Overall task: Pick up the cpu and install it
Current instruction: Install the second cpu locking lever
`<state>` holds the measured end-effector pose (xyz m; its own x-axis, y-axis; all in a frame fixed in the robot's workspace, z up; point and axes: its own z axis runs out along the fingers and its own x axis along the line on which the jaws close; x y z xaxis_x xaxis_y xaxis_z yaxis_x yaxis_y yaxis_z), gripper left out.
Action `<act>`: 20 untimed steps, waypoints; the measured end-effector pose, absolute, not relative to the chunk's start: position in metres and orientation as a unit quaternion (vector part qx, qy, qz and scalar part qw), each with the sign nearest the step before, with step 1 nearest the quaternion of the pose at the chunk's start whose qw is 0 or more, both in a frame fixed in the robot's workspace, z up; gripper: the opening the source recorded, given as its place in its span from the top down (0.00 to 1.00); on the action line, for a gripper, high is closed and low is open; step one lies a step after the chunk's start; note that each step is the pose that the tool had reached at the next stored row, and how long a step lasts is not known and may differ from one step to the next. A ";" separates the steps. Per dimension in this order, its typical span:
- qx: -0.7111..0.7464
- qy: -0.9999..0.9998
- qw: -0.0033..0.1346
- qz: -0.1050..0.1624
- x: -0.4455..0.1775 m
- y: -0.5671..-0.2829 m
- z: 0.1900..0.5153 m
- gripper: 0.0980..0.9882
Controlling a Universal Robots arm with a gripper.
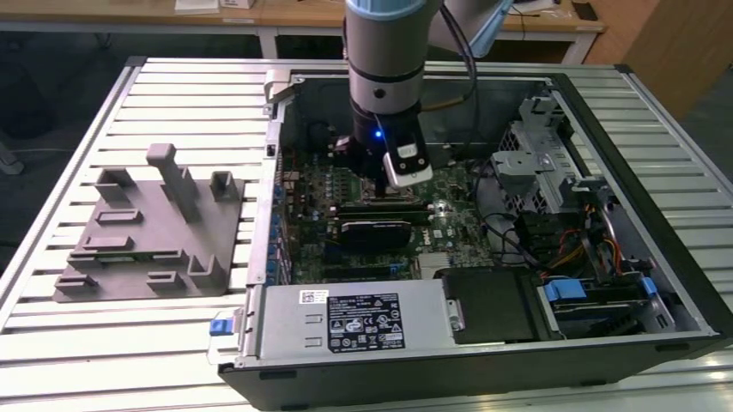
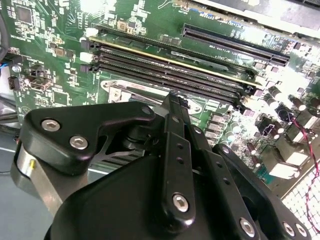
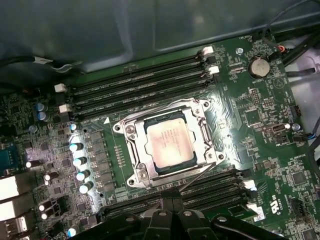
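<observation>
Slatted metal counter (image 1: 137,343) carries an open computer case (image 1: 641,283). Inside, the gripper (image 2: 172,102), fingers pressed together and holding nothing, hangs just above the cpu (image 3: 170,145), seated flat in its motherboard socket (image 3: 132,162).

Slatted metal table (image 1: 69,343), wooden desks (image 1: 287,13) behind.

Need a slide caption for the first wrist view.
CPU seated in the motherboard socket frame, pincer just beside it.
</observation>
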<state>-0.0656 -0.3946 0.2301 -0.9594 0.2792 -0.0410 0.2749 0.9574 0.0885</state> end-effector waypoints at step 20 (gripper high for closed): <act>0.138 0.989 0.026 0.041 -0.066 -0.395 0.224 0.99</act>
<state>-0.0656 -0.3952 0.2241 -0.9607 0.2744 -0.0409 0.2701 0.9588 0.0883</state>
